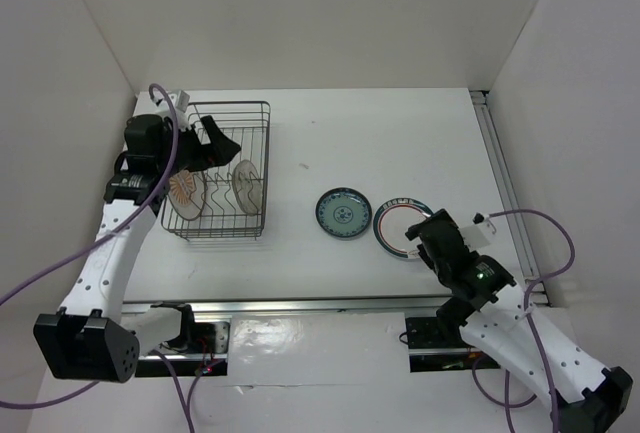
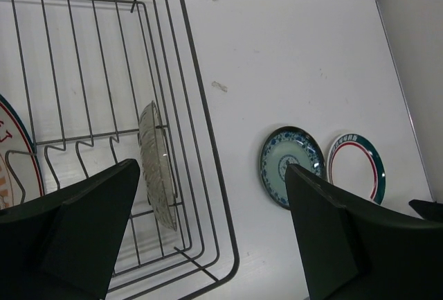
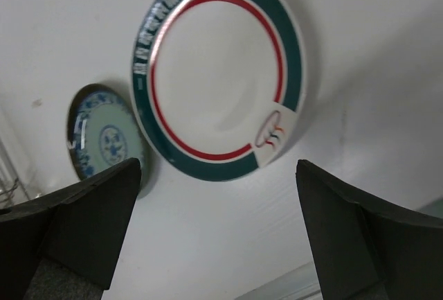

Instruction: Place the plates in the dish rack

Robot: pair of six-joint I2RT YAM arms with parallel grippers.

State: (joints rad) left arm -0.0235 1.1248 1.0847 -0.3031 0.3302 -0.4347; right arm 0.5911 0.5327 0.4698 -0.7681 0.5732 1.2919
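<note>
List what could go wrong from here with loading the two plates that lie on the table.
1. The green-and-red rimmed plate lies flat on the table. The open right gripper might slide it into the teal-blue plate close beside it instead of lifting it.
2. The open left gripper hangs over the dish rack near the upright grey plate. A careless move could knock that plate over.

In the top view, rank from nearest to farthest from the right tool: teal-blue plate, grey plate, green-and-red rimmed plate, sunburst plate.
From the right tool:
1. Green-and-red rimmed plate, on the table at its tips.
2. Teal-blue plate, further left on the table.
3. Grey plate, in the dish rack, right part.
4. Sunburst plate, rack's left side.
</note>
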